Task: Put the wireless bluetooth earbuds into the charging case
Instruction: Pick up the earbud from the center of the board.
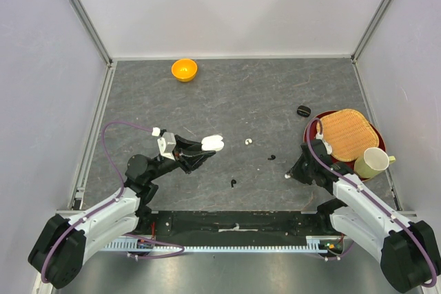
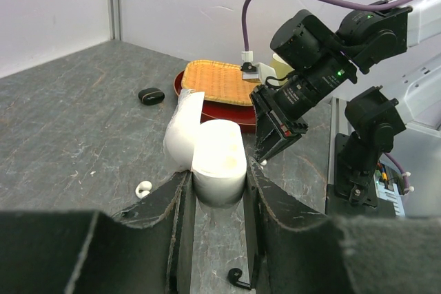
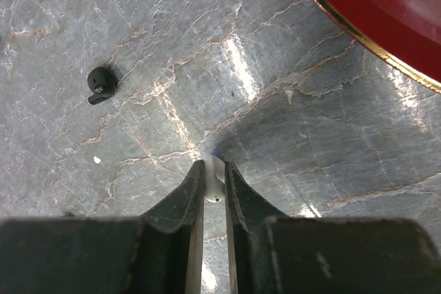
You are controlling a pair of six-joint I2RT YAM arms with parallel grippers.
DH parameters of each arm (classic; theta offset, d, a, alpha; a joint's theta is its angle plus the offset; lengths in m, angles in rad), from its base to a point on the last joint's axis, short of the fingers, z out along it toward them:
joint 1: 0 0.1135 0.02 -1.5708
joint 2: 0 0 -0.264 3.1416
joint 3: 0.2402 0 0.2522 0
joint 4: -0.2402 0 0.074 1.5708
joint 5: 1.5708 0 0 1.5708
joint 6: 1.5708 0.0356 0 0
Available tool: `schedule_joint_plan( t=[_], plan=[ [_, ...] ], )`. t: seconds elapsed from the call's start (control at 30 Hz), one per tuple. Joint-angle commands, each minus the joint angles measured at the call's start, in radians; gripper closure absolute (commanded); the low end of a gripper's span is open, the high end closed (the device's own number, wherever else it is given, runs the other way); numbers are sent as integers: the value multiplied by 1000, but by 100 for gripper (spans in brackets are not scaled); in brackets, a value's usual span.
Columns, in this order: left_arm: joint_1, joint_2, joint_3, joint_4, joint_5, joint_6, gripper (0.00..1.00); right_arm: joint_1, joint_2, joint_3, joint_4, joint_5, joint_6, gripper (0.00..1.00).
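My left gripper (image 1: 205,147) (image 2: 218,187) is shut on a white charging case (image 1: 213,143) (image 2: 219,160) with its lid tipped open, held above the table. A small glossy black charging case (image 1: 303,110) (image 2: 151,96) lies shut at the back right. Down at the table surface, my right gripper (image 1: 289,173) (image 3: 214,182) is shut on a white earbud (image 1: 287,175) (image 3: 213,178). Another white earbud (image 1: 248,142) (image 2: 143,189) lies mid-table. Two black earbuds rest loose, one (image 1: 271,158) (image 3: 101,82) left of the right gripper, the other (image 1: 234,184) (image 2: 239,279) near the front edge.
An orange bowl (image 1: 184,69) stands at the back. A red tray (image 1: 311,129) (image 3: 386,12) at the right carries a woven mat (image 1: 348,132) (image 2: 213,80) and a pale cup (image 1: 372,162), close behind the right gripper.
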Motion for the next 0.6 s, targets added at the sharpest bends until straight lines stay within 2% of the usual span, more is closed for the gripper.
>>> schedule_joint_plan(
  t=[0.0, 0.27, 0.57],
  plan=[
    [-4, -9, 14, 37, -5, -15, 98, -1, -7, -17, -5, -21, -11, 82],
    [-2, -9, 14, 36, -5, -18, 98, 1, -19, -23, -40, -27, -11, 82],
    [-2, -11, 11, 31, -11, -22, 98, 6, -42, -35, -91, -30, -18, 75]
  ],
)
